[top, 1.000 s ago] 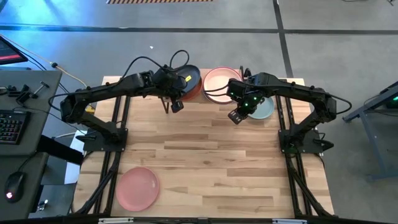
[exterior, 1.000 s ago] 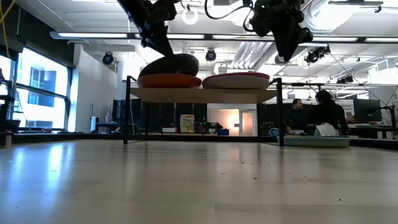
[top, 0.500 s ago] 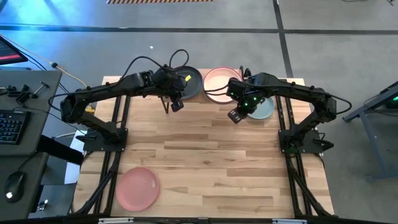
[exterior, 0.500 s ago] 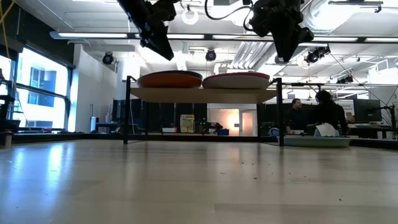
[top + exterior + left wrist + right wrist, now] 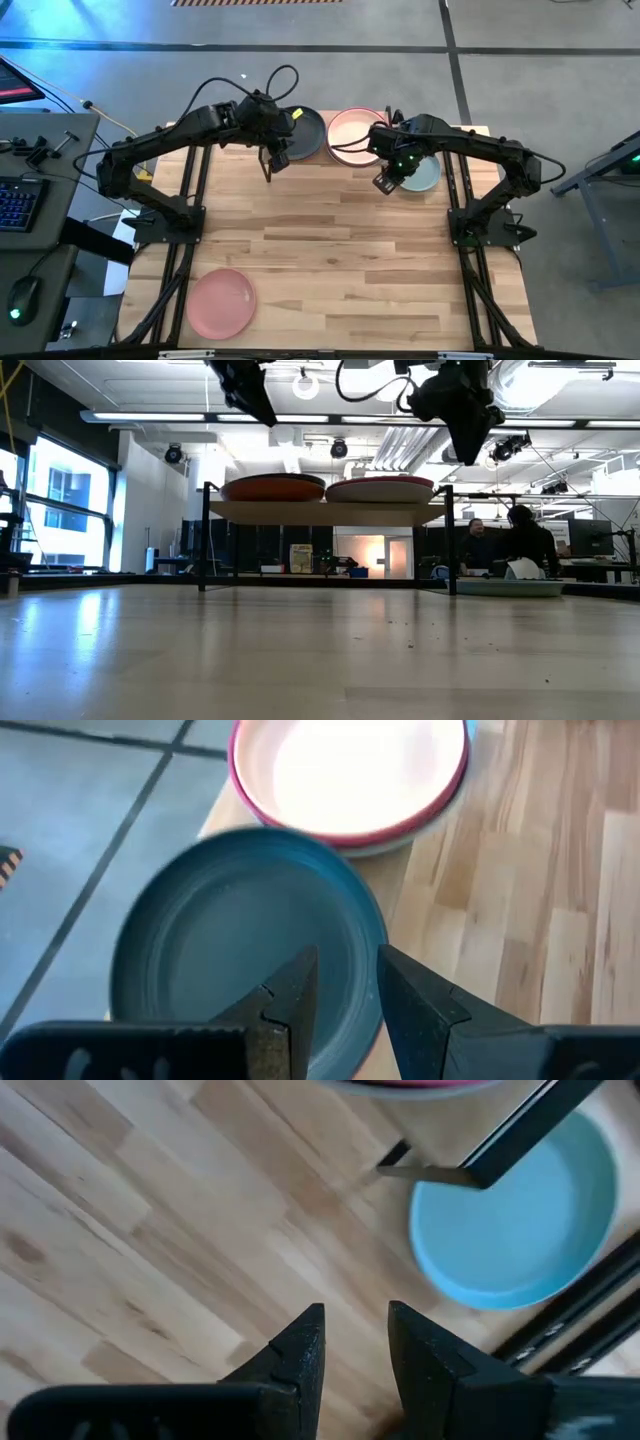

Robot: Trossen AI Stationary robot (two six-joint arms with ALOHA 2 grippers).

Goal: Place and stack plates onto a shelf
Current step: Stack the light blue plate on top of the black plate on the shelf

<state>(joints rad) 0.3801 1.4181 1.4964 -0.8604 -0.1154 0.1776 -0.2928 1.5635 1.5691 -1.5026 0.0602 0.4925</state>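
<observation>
The shelf (image 5: 325, 512) stands at the table's far edge and carries two stacks. On its left stack the dark grey plate (image 5: 306, 131) (image 5: 245, 945) lies flat on a terracotta plate (image 5: 272, 488). The right stack (image 5: 354, 134) shows a pink plate on top. My left gripper (image 5: 270, 165) (image 5: 345, 995) hovers above and just near of the dark grey plate, narrowly open and empty. My right gripper (image 5: 383, 183) (image 5: 355, 1350) hangs narrowly open over bare table beside the pale teal plate (image 5: 421, 173) (image 5: 515, 1220), which lies flat on the table by the shelf's right leg (image 5: 510, 1140).
A pink plate (image 5: 221, 303) lies on the table near its near left corner. Bare slatted tabletop (image 5: 340, 250) spans the middle. In the low view people sit at desks (image 5: 520, 545) in the room beyond the table's far edge.
The dark grey plate, tilted on the terracotta plate a second ago with my left gripper at its near rim, now lies flat on it. My left gripper has let go and risen clear of the shelf. My right gripper has edged slightly toward the teal plate.
</observation>
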